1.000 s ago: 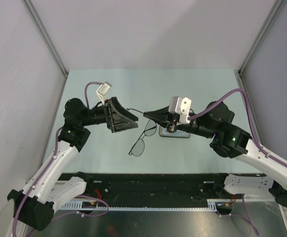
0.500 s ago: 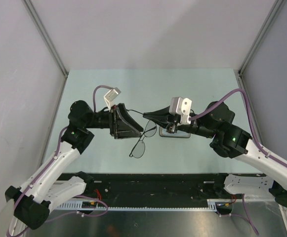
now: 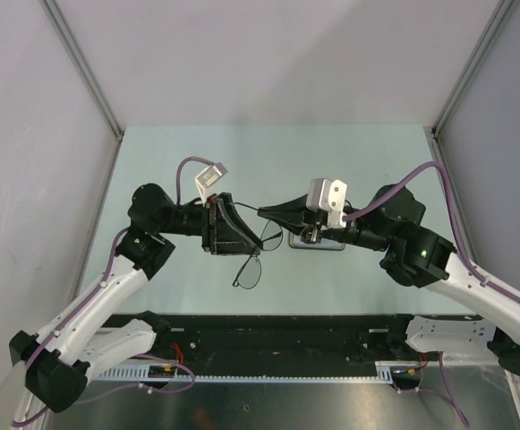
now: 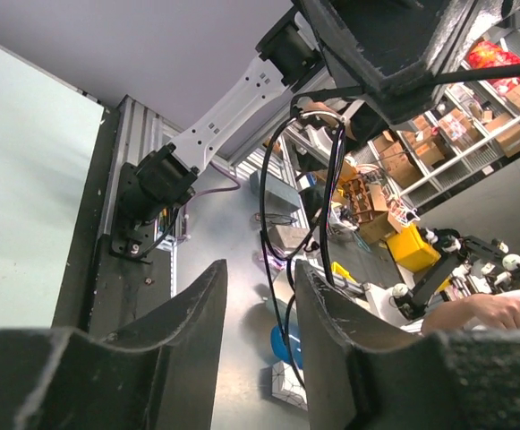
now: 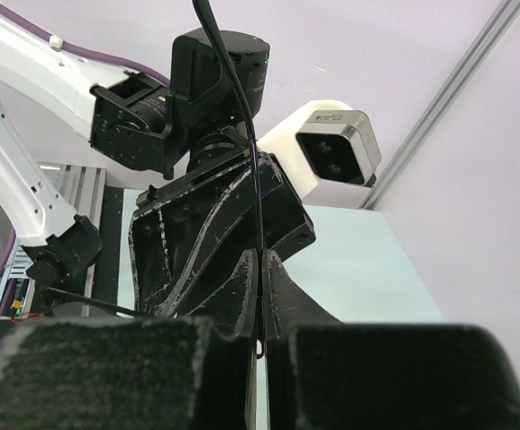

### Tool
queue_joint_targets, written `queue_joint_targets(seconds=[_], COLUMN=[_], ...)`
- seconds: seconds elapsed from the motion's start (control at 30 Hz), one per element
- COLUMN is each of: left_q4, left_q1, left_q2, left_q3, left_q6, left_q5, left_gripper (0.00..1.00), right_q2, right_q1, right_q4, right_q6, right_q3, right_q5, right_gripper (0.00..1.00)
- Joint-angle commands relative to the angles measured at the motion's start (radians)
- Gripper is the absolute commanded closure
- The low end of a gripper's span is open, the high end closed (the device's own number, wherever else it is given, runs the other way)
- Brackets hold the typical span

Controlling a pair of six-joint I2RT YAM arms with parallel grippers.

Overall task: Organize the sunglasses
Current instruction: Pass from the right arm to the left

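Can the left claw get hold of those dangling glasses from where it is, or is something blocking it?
Probably yes. The left claw is open, and the sunglasses hang right at its gap with nothing in between. The right claw pinches one thin temple arm, holding them up.

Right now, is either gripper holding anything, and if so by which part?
The right gripper is shut on the sunglasses, pinching one thin temple arm, and the lenses hang below. The left gripper is open and holds nothing.
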Motion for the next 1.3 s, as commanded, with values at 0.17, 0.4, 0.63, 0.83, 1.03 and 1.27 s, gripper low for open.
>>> queue_joint_targets(seconds=[0.17,0.4,0.63,0.83,1.03,1.27], left_q4=[0.083,0.092,0.097,0.098,0.101,0.106], left_q1=[-0.017,-0.034,-0.041,-0.043,-0.044,-0.052], left_q2=[0.003,0.009,0.006,0.005,0.005,0.016], left_q3=[0.052,0.048,0.043,0.037,0.035,0.034], left_q6=[-0.060,-0.061,-0.060,-0.057,-0.058,-0.078], left_q5=[0.058,0.064,0.078,0.072,0.069,0.065], left_gripper=[0.66,0.76,0.73,0.61,0.70,0.68], right_q2=[-0.008,-0.004,-0.001,0.001,0.003,0.012], right_q1=[0.008,0.008,0.007,0.008,0.011,0.020], right_q4=[0.049,0.049,0.052,0.049,0.050,0.057], right_q6=[-0.011,-0.017,-0.023,-0.027,-0.027,-0.031], right_q3=[0.007,0.007,0.007,0.009,0.009,0.007], right_q5=[-0.024,-0.016,-0.011,-0.013,-0.014,-0.014], right_gripper=[1.00,1.00,1.00,1.00,1.00,1.00])
